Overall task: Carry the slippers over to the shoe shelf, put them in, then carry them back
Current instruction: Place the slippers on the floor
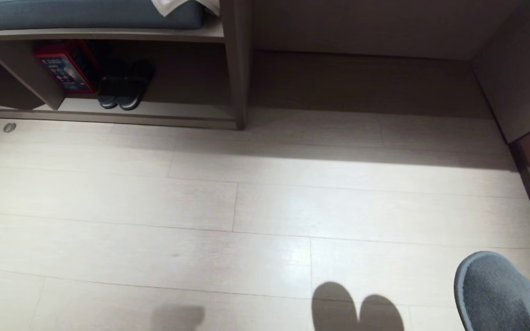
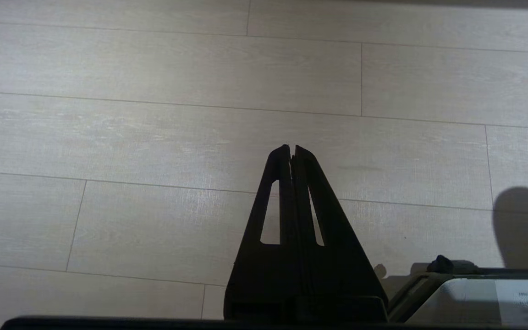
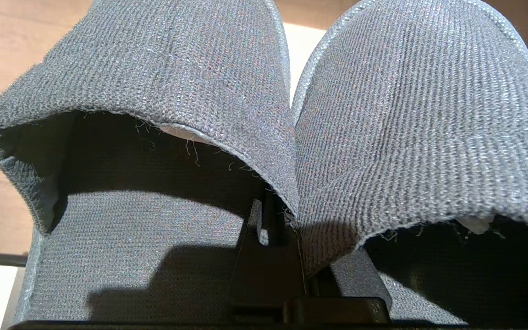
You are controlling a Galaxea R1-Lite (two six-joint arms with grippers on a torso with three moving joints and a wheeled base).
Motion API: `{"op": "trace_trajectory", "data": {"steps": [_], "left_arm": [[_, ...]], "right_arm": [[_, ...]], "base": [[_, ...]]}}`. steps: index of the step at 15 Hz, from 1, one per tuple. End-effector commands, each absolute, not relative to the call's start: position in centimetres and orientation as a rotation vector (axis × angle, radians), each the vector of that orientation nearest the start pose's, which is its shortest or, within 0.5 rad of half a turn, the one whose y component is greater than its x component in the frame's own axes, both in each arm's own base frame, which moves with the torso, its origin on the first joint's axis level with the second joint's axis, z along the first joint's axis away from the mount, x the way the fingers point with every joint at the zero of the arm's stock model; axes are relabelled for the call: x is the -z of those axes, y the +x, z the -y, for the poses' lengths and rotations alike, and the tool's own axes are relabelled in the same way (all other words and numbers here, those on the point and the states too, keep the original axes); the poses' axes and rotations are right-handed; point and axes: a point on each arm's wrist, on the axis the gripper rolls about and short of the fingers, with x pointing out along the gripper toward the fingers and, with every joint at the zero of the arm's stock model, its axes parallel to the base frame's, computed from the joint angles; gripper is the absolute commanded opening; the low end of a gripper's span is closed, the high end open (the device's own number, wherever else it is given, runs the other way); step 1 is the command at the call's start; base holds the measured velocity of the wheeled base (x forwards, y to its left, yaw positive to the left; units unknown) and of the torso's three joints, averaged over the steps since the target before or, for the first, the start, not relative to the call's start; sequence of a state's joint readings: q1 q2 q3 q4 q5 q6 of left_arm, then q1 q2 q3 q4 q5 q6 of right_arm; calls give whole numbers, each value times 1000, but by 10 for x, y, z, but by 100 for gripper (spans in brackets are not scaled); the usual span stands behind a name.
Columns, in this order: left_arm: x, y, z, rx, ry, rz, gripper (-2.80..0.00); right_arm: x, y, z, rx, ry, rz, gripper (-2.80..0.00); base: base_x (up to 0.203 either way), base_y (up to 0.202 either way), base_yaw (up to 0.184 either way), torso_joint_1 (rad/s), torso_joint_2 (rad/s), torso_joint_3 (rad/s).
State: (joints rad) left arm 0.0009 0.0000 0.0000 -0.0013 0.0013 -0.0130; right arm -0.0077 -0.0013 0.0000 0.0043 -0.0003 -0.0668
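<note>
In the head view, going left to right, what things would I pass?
Small round floor fitting → red box in the shoe shelf → dark slippers → upright divider panel → grey-blue slippers at the right edge.

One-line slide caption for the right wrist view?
Right pincer shut on the grey-blue slippers, pinching their adjoining inner edges, toes pointing away.

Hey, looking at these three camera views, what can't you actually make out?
- Head view: the slippers are cut off by the corner; the right gripper is out of frame.
- Right wrist view: the right gripper tips are buried between the slippers.
- Head view: the red box print in the shoe shelf is too small.
</note>
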Motion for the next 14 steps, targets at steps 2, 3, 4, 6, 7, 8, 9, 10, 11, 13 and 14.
{"op": "trace_trajectory", "data": {"steps": [2, 3, 4, 6, 7, 8, 9, 10, 11, 13, 14], "left_arm": [[-76, -23, 0, -3, -14, 1, -280], [-75, -23, 0, -3, -14, 0, -280], [-75, -23, 0, -2, -14, 0, -280], [-75, -23, 0, -3, -14, 0, -280], [-75, -23, 0, -2, -14, -1, -280], [-75, -23, 0, -2, -14, 1, -280], [-75, -23, 0, -3, -14, 0, -280], [-75, -23, 0, -3, -14, 0, -280], [-75, -23, 0, -2, -14, 0, -280], [-75, -23, 0, -3, -15, 1, -280], [-75, -23, 0, -2, -14, 0, -280]], "right_arm": [[-75, -23, 0, 8, -67, -5, -280], [-75, -23, 0, 8, -67, -5, -280], [-75, -23, 0, 8, -67, -5, -280], [-75, -23, 0, 8, -67, -5, -280], [-75, -23, 0, 8, -67, -5, -280], [-75, -23, 0, 8, -67, -5, -280], [-75, -23, 0, 9, -65, -5, -280], [-76, -23, 0, 11, -58, -2, -280], [-76, -23, 0, 11, -58, -2, -280], [-75, -23, 0, 9, -58, -3, -280], [-75, -23, 0, 8, -61, -3, -280]], "base": [[0, 0, 0, 5, 0, -197], [0, 0, 0, 2, 3, -198], [0, 0, 0, 2, 6, -198], [0, 0, 0, 0, 3, -199], [0, 0, 0, 3, 6, -198], [0, 0, 0, -1, 3, -201], [0, 0, 0, 2, 7, -183], [0, 0, 0, 7, 1, -196], [0, 0, 0, 2, 1, -193], [0, 0, 0, 4, 3, -199], [0, 0, 0, 2, 3, -202]]}}
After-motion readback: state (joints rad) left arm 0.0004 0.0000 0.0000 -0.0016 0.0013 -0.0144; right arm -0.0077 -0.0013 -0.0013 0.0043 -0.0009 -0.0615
